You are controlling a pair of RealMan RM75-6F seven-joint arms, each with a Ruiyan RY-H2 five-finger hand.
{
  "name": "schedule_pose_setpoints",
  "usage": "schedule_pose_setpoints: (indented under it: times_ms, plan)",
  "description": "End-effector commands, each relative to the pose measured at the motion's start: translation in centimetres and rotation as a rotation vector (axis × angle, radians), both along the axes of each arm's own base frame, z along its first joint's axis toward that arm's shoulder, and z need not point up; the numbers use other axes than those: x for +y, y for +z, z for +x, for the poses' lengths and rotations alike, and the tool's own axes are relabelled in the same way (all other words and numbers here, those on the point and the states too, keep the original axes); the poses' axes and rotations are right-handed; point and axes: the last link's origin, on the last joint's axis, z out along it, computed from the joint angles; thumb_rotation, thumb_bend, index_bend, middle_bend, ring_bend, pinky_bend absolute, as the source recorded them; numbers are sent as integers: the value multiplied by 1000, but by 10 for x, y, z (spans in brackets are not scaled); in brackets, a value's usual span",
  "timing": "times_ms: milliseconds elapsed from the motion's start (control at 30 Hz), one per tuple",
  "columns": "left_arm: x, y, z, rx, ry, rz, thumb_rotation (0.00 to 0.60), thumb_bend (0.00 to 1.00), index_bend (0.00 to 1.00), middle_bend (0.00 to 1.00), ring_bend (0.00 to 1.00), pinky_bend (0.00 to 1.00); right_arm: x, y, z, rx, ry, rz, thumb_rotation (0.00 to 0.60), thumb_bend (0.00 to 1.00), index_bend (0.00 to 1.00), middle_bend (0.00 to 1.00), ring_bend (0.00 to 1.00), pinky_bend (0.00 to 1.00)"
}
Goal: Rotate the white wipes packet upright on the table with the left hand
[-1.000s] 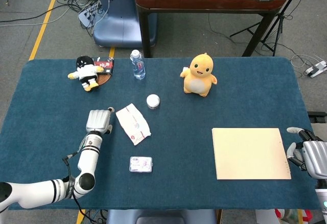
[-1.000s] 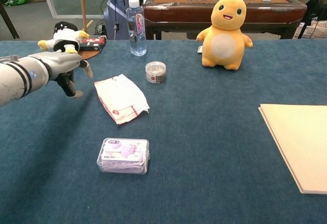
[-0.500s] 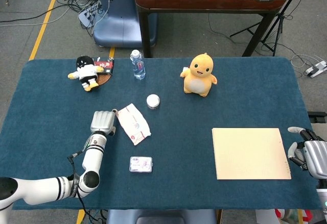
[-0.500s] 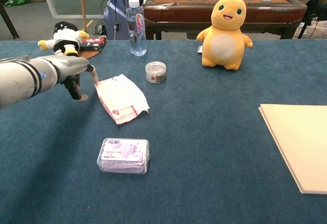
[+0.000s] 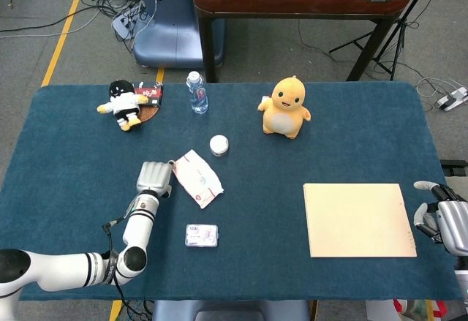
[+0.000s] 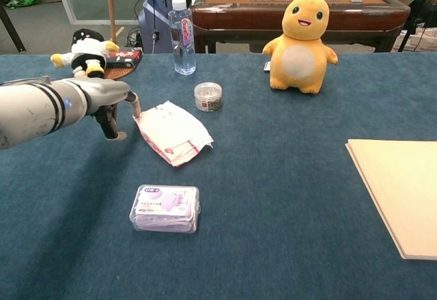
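Note:
The white wipes packet (image 5: 199, 178) (image 6: 173, 130) lies flat on the blue table, skewed, its red-printed end toward the front right. My left hand (image 5: 153, 178) (image 6: 113, 100) is at the packet's left edge, fingers (image 6: 134, 103) pointing down, one touching the packet's far left corner and another on the cloth. It holds nothing. My right hand (image 5: 441, 220) is held above the table's far right edge, off the packet, with nothing in it; the chest view does not show it.
A purple-labelled plastic box (image 5: 201, 235) (image 6: 165, 208) lies in front of the packet. Behind it stand a small round jar (image 5: 219, 145), a water bottle (image 5: 195, 92), a yellow plush (image 5: 284, 107) and a black-and-white doll (image 5: 123, 103). A tan board (image 5: 358, 219) lies at right.
My left hand has moved right against the packet's left edge. The packet has slid to the right and turned a little. The right hand has hardly moved.

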Motion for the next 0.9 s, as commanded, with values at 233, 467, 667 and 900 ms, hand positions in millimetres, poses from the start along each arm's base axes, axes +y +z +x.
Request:
schedule_pose_setpoints:
  times_ms: [233,467,667,900]
  plan:
    - [-11,-8,18,-12,-62,-19,600,402,245,1000,1000,1000,0,1,0,0,0,-1,600,206,294,300,242,496]
    - [-19,-17,29,-28,-90,-41,600,402,245,1000,1000,1000,0,2,-1,-4,-1,-4,600,206,294,300,242,496]
    - [-28,-22,37,-48,-126,-57,600,402,245,1000,1000,1000,0,3,-1,-7,-1,-7,600,205,294,300,242,495]
    - [-30,-12,32,-64,-140,-13,600,401,229,1000,1000,1000,0,4,-1,-9,-1,-7,600,205,294,300,242,495]
